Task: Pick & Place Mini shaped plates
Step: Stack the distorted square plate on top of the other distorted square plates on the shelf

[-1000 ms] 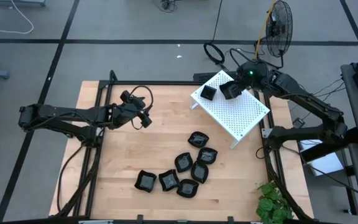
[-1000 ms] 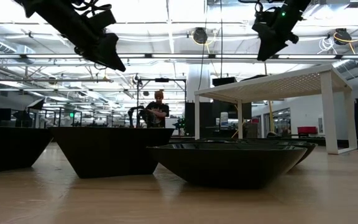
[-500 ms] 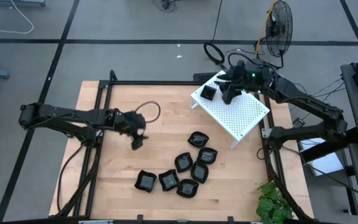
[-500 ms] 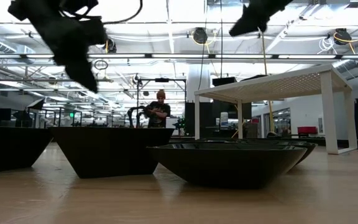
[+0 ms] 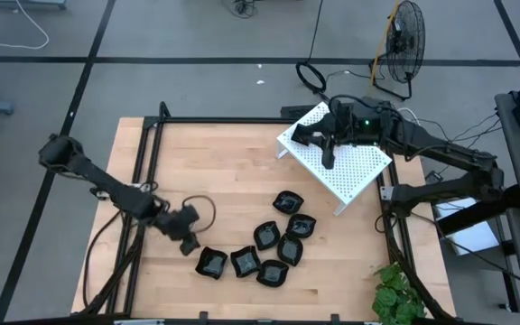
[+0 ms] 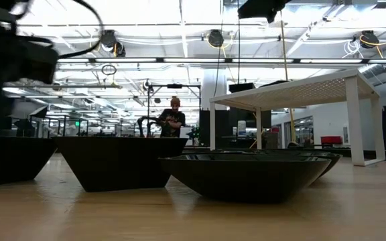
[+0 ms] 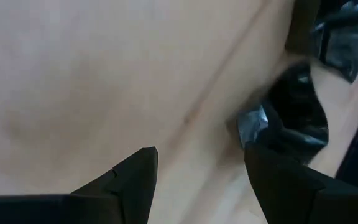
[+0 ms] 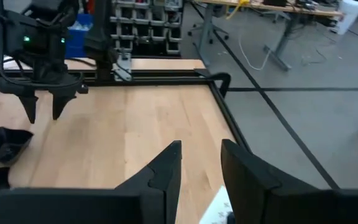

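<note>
1. The left gripper (image 5: 188, 244), fingers parted and empty, hangs low over the table.
2. The mini shaped plates (image 5: 264, 248) cluster just to its right; the nearest plate (image 5: 212, 262) lies beside it.
3. The right gripper (image 5: 326, 152), slightly parted and empty, waits over the white rack (image 5: 355, 171).

This is a robotics lab or workshop in a large open industrial hall. In the high view a wooden table (image 5: 233, 181) in a black metal frame stands on a grey concrete floor, with a standing fan (image 5: 406, 36) at upper right and loose cables (image 5: 7, 32) at upper left. The low view shows a high ceiling with strip lights (image 6: 179, 60), and a person (image 6: 173, 115) at centre. The right wrist view shows parts bins (image 8: 145, 18) and workbenches (image 8: 272, 9).
</note>
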`<state>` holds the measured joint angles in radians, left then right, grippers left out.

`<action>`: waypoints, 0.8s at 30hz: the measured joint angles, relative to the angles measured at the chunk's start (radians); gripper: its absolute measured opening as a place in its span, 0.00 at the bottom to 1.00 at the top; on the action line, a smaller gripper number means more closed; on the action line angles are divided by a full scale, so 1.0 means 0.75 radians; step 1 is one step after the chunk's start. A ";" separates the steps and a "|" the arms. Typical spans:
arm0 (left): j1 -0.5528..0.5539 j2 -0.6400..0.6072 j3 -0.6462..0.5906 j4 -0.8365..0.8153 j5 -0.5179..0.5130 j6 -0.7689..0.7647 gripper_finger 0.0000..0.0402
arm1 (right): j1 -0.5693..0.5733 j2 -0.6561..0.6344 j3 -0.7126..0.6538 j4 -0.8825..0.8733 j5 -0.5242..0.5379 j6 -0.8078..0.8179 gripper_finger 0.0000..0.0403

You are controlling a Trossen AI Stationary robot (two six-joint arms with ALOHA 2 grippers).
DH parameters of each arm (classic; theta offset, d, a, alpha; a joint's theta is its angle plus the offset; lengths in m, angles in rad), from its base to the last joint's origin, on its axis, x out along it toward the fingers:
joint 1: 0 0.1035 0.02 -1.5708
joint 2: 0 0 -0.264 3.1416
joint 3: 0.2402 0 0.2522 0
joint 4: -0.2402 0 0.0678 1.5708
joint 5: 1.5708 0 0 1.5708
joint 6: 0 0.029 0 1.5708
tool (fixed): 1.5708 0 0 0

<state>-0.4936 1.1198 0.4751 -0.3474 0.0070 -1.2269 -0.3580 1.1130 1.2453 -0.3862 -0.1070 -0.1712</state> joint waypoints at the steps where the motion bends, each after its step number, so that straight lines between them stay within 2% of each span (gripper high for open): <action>1: -0.048 0.018 -0.006 0.026 -0.017 -0.062 0.61 | 0.010 0.000 0.000 0.002 0.000 -0.002 0.25; 5: -0.167 0.115 -0.007 0.200 -0.127 -0.180 0.61 | 0.045 0.000 0.000 0.019 0.000 -0.003 0.25; 8: -0.203 0.199 -0.005 0.308 -0.145 -0.212 0.61 | 0.065 0.000 0.000 0.039 0.000 -0.002 0.25; 15: -0.197 0.362 0.002 0.298 -0.116 -0.304 0.61 | 0.107 0.000 0.000 0.051 0.001 0.002 0.25; 24: -0.167 0.373 0.035 0.335 -0.156 -0.209 0.60 | 0.152 0.000 0.000 0.051 0.001 0.037 0.25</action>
<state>-0.6191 1.3993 0.5014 -0.0958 -0.1097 -1.3834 -0.2443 1.1130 1.2453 -0.3481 -0.1062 -0.1436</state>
